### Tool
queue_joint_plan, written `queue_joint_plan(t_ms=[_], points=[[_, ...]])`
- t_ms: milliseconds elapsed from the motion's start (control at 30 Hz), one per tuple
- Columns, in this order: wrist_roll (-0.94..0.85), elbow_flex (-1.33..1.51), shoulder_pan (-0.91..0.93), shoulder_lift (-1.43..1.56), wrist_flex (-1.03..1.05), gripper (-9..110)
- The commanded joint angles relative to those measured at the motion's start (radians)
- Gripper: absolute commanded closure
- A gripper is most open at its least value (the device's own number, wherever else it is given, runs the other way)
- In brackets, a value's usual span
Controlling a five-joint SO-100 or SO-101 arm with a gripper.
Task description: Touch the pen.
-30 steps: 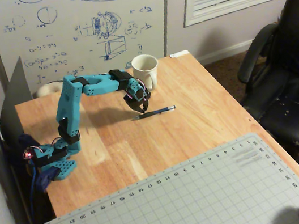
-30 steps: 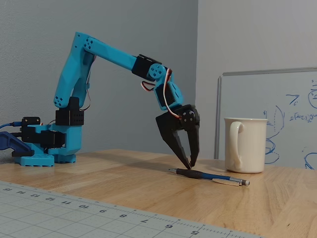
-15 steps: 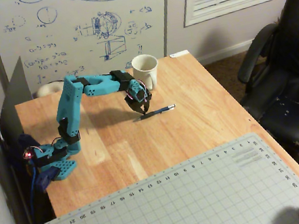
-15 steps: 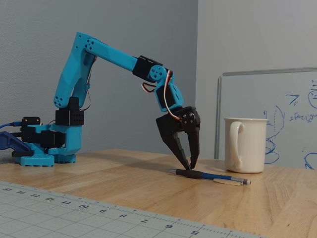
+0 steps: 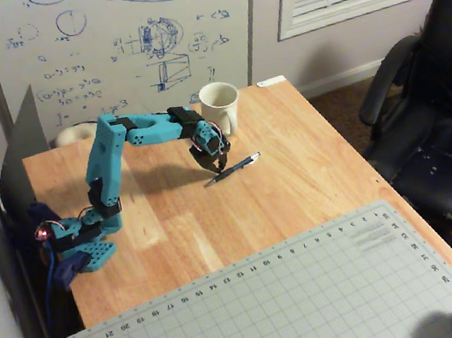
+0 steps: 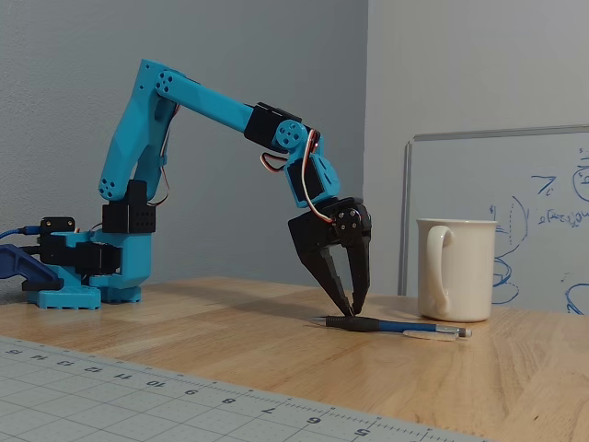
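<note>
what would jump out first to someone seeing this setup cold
The bright turquoise arm stands out first, bent over the wooden table with its black hand pointing down, fingertips close together right at the dark end of the pen. In the fixed view a white mug stands just right of the hand, behind the pen. In the overhead view a grey cutting mat covers the near part of the table.
</note>
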Motion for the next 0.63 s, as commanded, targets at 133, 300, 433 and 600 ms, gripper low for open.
queue_joint_plan(t_ms=[133, 300, 433, 600], points=[[0.003, -0.08, 0.015, 0.029, -0.017, 101], [0.006, -0.08, 0.011, 0.029, -0.017, 101], [-0.005, -0.08, 0.008, 0.029, -0.017, 101], [-0.006, -0.08, 0.005, 0.029, -0.017, 101]])
